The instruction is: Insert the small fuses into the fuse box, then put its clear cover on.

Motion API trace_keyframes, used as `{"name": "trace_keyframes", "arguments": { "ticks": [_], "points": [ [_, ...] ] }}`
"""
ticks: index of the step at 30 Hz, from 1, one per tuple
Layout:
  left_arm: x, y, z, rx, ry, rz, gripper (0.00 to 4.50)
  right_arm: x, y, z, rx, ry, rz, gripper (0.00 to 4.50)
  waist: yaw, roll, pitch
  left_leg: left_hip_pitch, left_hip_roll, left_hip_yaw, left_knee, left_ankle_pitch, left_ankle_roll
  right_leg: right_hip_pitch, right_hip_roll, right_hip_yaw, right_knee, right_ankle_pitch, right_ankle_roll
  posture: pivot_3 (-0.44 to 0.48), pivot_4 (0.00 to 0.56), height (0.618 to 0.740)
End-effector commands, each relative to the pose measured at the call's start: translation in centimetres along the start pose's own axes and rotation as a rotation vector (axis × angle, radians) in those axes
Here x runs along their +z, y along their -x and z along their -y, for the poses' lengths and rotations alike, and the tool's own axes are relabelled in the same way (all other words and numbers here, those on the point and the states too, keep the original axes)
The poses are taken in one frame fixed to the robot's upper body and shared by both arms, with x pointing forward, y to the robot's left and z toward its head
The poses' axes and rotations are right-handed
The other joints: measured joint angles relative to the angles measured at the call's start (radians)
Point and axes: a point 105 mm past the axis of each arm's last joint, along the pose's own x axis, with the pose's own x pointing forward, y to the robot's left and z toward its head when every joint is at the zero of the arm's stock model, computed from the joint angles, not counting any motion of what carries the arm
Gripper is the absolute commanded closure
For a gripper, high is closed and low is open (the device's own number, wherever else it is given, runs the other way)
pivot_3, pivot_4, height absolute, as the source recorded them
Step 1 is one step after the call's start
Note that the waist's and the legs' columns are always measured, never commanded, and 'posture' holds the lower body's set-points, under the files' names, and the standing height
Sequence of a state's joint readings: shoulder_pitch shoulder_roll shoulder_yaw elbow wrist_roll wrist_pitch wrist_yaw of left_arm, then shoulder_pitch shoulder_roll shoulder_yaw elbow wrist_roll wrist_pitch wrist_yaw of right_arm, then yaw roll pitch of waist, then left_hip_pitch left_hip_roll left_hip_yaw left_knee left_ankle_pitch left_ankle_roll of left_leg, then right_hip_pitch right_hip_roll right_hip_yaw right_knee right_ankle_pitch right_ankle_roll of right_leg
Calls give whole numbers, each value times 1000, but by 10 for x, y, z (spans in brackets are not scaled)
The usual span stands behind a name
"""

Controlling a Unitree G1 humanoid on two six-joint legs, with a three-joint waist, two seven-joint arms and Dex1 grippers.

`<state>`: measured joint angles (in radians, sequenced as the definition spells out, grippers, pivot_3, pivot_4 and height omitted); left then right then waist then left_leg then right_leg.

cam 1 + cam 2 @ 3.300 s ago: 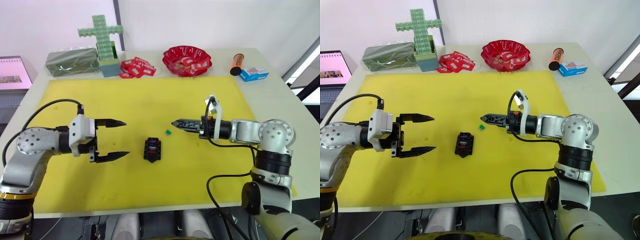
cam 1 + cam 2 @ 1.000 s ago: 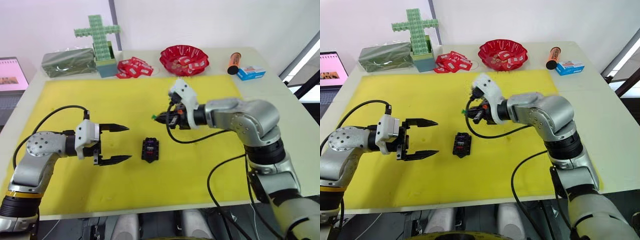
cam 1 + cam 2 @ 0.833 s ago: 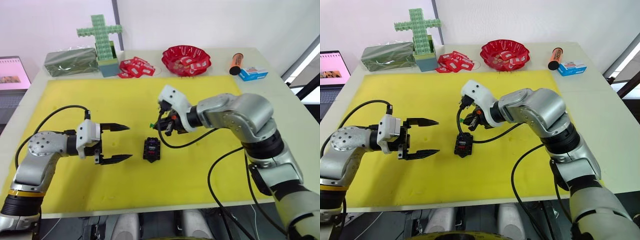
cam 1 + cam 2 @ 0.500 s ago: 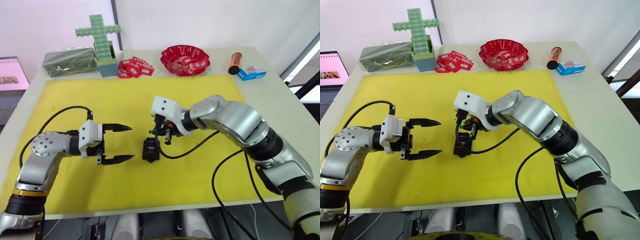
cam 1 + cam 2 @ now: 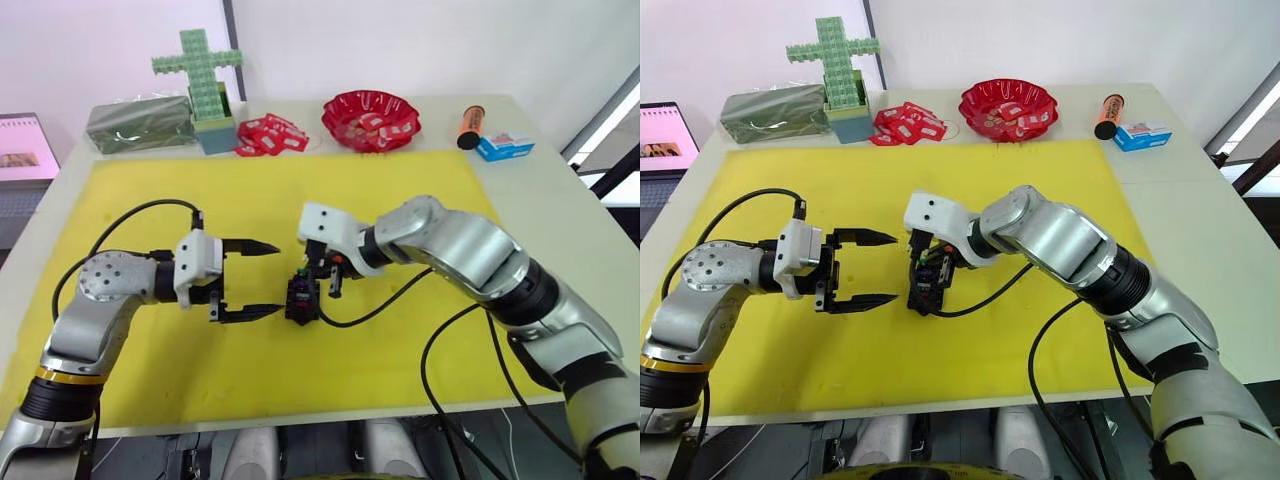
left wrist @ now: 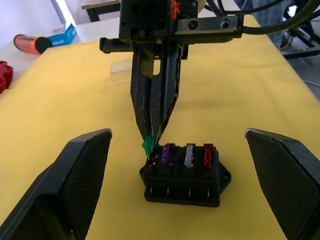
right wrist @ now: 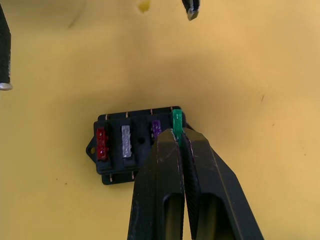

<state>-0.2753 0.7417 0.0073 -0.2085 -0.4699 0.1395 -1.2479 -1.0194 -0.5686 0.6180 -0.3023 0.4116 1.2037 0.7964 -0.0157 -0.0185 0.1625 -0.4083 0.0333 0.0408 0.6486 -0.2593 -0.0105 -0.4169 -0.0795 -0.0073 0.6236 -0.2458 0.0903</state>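
Note:
The black fuse box (image 5: 302, 298) lies on the yellow mat (image 5: 420, 200) between my two grippers. A purple fuse (image 6: 166, 154), a pale grey fuse (image 6: 189, 154) and a red fuse (image 6: 208, 155) sit in its slots. My right gripper (image 7: 178, 137) is shut on the green fuse (image 7: 177, 121), which it holds tilted at the box's end slot beside the purple one. My left gripper (image 5: 275, 278) stands open just left of the box, touching nothing. The clear cover (image 6: 121, 73) lies on the mat beyond the box.
Along the table's far edge stand a green brick cross (image 5: 200, 75), a dark green package (image 5: 138, 122), red-and-white packets (image 5: 270, 135), a red bowl (image 5: 371, 118), an orange tube (image 5: 470, 127) and a blue box (image 5: 506, 147). A laptop (image 5: 25, 150) sits at far left.
My right gripper has picked the green fuse up from the mat and carried it left to the fuse box's end slot. My open left gripper has moved right, close to the box.

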Motion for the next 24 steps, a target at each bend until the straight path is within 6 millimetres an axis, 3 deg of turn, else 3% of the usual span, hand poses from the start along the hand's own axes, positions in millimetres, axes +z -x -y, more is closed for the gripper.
{"name": "trace_keyframes", "arguments": {
  "ticks": [1, 24],
  "points": [
    [1, 14, -3, 13, -19, 3, 0, 8, 2, -3, -5, 34, 20, 4483, -2, 0, 0, 0, 0, 0, 0, 0, 0, -1, 0, 0, 1, 0, 0, 0, 150, 740],
    [-15, 16, -2, 10, -7, -12, 0, 0, -3, 3, -31, 30, 0, 4483, 1, 0, 0, 0, 0, 1, 0, 0, 0, -2, 0, 0, 4, 0, 0, 0, 150, 740]
  ]
}}
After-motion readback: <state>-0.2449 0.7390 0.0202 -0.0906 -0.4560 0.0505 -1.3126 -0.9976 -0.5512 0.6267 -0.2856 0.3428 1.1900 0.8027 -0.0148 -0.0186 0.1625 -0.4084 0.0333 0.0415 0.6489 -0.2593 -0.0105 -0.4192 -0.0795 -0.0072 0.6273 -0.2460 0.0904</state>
